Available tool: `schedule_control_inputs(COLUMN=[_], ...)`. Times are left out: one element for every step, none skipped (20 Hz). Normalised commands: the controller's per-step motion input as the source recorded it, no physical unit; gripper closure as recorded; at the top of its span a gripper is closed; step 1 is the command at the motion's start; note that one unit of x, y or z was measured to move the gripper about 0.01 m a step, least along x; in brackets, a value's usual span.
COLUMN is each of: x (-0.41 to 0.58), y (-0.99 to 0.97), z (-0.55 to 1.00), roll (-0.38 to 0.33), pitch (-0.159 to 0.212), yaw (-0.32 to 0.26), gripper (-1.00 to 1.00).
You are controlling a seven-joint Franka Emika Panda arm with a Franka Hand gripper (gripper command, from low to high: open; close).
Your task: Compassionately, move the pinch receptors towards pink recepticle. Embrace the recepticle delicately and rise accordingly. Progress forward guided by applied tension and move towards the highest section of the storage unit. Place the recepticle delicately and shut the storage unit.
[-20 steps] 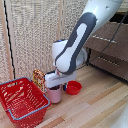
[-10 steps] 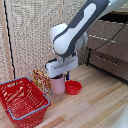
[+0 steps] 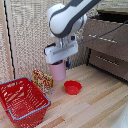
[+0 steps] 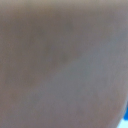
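Tool [image 3: 59,64] clamped on pink cup [image 3: 58,70], clear of worktop [image 3: 95,105]; lift it level, slowly, toward dresser's [image 3: 107,42] open top drawer.

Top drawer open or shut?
Open. The dresser's top drawer juts out past the drawer fronts below it.

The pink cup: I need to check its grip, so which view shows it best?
The exterior view. There the pink cup hangs whole under the claw, above the floor between the red basket and red bowl. The wrist view is only a pinkish-grey blur, too close to tell anything.
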Motion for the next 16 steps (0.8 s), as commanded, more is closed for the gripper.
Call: schedule_control_inputs(x=[0.426,0.429,0.417,0.414,0.394,0.409,0.409,0.406,0.411,0.429,0.429,0.434,0.451,0.44,0.437,0.46], y=[-0.08,-0.1,-0.11,-0.13,-0.15,-0.17,-0.19,-0.2,-0.21,-0.24,-0.25,-0.27,-0.28,-0.3,-0.32,-0.32], z=[0.85,0.88,0.89,0.91,0.92,0.93,0.94,0.95,0.93,0.92,0.9,0.88,0.87,0.87,0.87,0.87], roll=[0.015,0.015,0.02,0.021,0.024,0.021,0.019,0.011,0.007,0.005,0.0,0.0,0.0,0.0,0.0,0.0], pitch=[0.006,0.0,0.0,0.0,0.0,0.0,0.0,0.0,-0.003,-0.01,-0.017,-0.015,-0.009,-0.007,-0.001,0.0], yaw=[0.003,0.004,0.005,0.003,0.01,0.005,0.004,0.004,0.004,0.007,0.012,0.013,0.014,0.015,0.016,0.018], gripper=[1.0,1.0,1.0,1.0,1.0,1.0,1.0,1.0,1.0,1.0,1.0,1.0,1.0,1.0,1.0,1.0])
